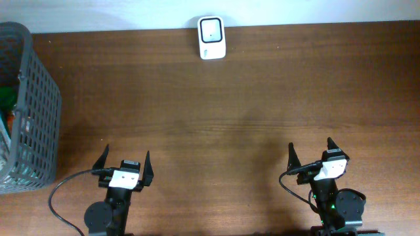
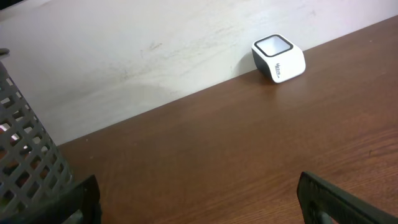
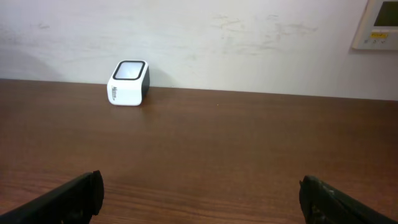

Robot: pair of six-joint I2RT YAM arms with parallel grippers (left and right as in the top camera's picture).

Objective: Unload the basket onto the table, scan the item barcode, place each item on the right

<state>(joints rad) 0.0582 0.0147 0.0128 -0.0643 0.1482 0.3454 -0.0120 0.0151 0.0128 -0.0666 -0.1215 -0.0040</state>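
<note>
A small white barcode scanner point(image 1: 211, 38) with a dark window on top stands at the table's far edge, against the wall; it also shows in the left wrist view as the scanner point(image 2: 278, 58) and in the right wrist view as the scanner point(image 3: 129, 83). A grey mesh basket point(image 1: 26, 111) stands at the left, with green and other packaging just visible inside; no item barcode shows. My left gripper point(image 1: 126, 154) point(image 2: 198, 186) is open and empty near the front edge. At the front right my right gripper point(image 1: 311, 145) point(image 3: 200, 183) is also open with nothing in it.
The brown wooden table point(image 1: 230, 111) runs back to a white wall. The mesh basket point(image 2: 25, 168) rises just left of my left gripper. A white wall panel point(image 3: 376, 25) hangs at the upper right. Cables trail from both arm bases.
</note>
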